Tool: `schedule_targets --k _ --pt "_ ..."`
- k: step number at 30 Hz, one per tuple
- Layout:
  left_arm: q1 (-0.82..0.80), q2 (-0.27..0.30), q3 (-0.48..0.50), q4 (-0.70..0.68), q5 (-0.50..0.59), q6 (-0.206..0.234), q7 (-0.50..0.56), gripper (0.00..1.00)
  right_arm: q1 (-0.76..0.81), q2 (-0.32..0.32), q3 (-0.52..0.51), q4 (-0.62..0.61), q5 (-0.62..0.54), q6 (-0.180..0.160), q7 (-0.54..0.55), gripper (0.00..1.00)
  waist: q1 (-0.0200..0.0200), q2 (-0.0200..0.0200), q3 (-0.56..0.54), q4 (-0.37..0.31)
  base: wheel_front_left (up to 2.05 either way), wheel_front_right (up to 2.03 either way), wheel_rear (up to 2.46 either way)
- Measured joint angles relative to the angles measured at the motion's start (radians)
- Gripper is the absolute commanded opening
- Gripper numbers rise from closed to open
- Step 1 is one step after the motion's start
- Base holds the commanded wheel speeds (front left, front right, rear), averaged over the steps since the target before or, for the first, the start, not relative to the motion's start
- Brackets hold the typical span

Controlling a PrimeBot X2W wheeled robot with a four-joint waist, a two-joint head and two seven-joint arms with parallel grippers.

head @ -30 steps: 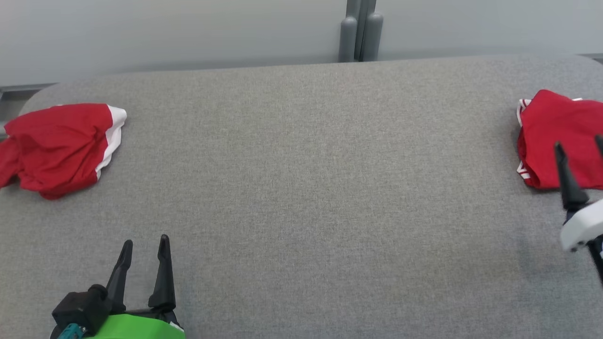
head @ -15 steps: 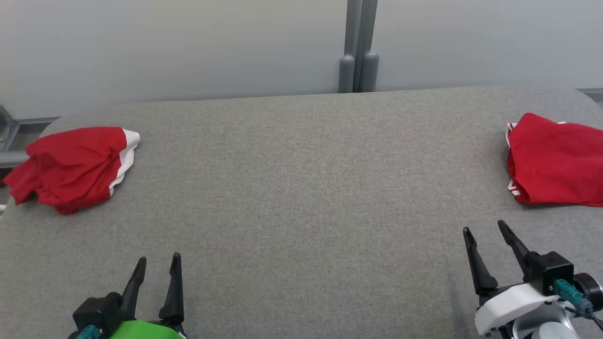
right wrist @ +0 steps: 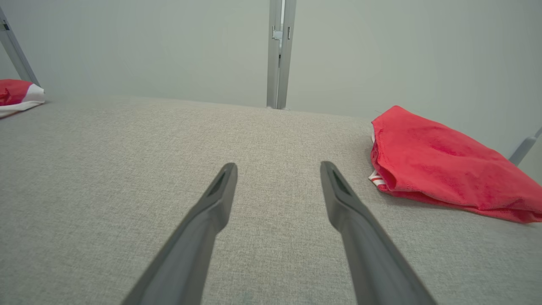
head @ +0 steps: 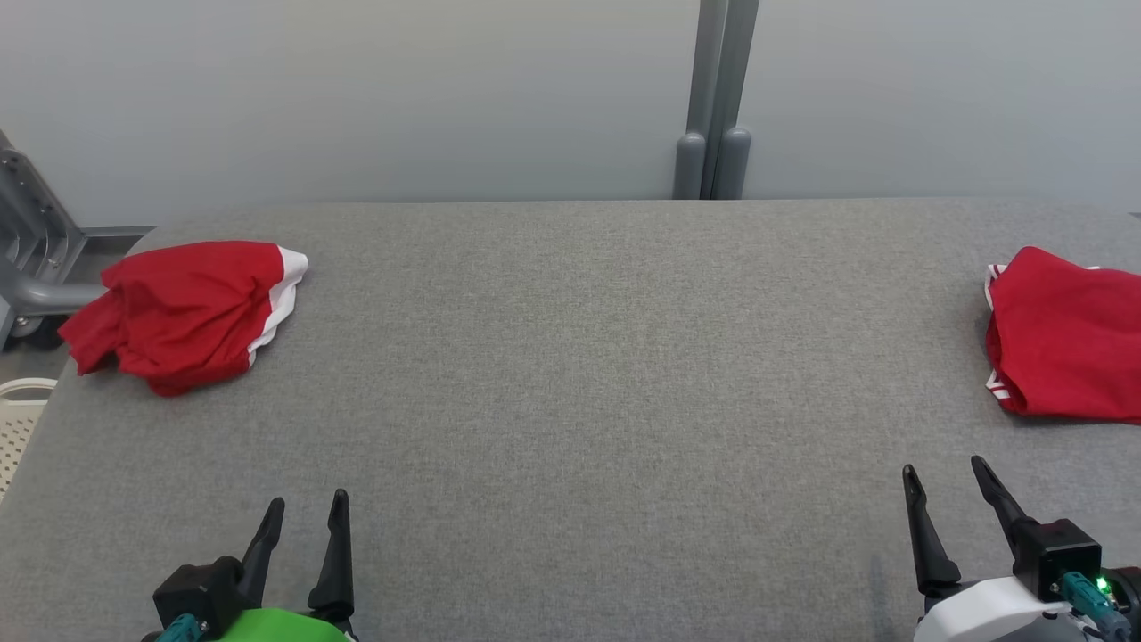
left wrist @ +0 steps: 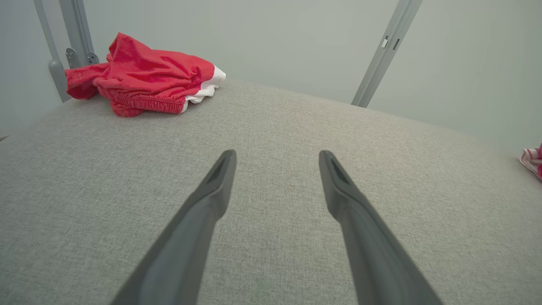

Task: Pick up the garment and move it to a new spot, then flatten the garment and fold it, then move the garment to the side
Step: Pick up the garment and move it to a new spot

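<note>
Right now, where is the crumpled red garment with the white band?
In the head view, the crumpled red garment with the white band lies at the far left of the grey fabric table, ahead of the left gripper.

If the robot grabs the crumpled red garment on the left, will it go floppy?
Probably floppy: the red garment lies crumpled in soft folds, so it would likely droop. Probably light too, being thin cloth. It shouldn't roll on the flat grey table.
</note>
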Motion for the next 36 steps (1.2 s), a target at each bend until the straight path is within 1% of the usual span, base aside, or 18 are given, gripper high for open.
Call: schedule_targets --k 7,12,16,22,26,27,32,36 --pt "-0.002 -0.017 0.028 0.0 0.023 -0.013 0.0 1.0 0.001 0.004 0.019 -0.001 -0.007 0.0 0.0 1.0 0.0 0.0 0.0 0.028 0.0 0.0 0.0" --pt "0.002 -0.031 0.05 -0.013 0.036 -0.016 0.0 1.0 -0.009 0.004 0.058 -0.01 -0.005 0.0 0.0 1.0 0.0 0.0 0.0 0.072 0.0 0.0 0.0" --pt "0.009 -0.034 0.079 -0.023 0.042 -0.017 0.0 1.0 -0.019 0.008 0.096 -0.008 0.003 0.0 0.0 1.0 0.0 0.0 -0.002 0.134 0.0 0.0 0.0" --pt "0.045 -0.031 0.134 -0.034 0.045 -0.016 0.0 1.0 -0.048 0.021 0.165 -0.002 0.012 0.0 0.0 1.0 0.0 0.0 -0.006 0.256 0.0 0.0 0.0" --pt "0.08 -0.029 0.197 -0.072 0.038 -0.007 0.0 1.0 -0.09 0.016 0.239 0.017 0.015 0.0 0.0 1.0 0.0 0.0 -0.005 0.335 0.0 0.0 0.0" --pt "0.094 -0.035 0.215 -0.085 0.038 0.0 0.0 1.0 -0.12 0.006 0.258 0.02 0.022 0.0 0.0 1.0 0.0 0.0 -0.001 0.366 0.0 0.0 0.0" --pt "0.082 -0.051 0.216 -0.107 0.037 -0.003 0.0 1.0 -0.144 -0.016 0.278 0.03 0.03 0.0 0.0 1.0 0.0 0.0 0.031 0.412 0.0 0.0 0.0" --pt "-0.039 -0.059 0.164 -0.104 0.006 -0.012 0.041 1.0 -0.158 -0.048 0.25 0.015 0.029 0.0 0.0 1.0 0.0001 0.0 0.074 0.426 0.0 0.0 0.0"
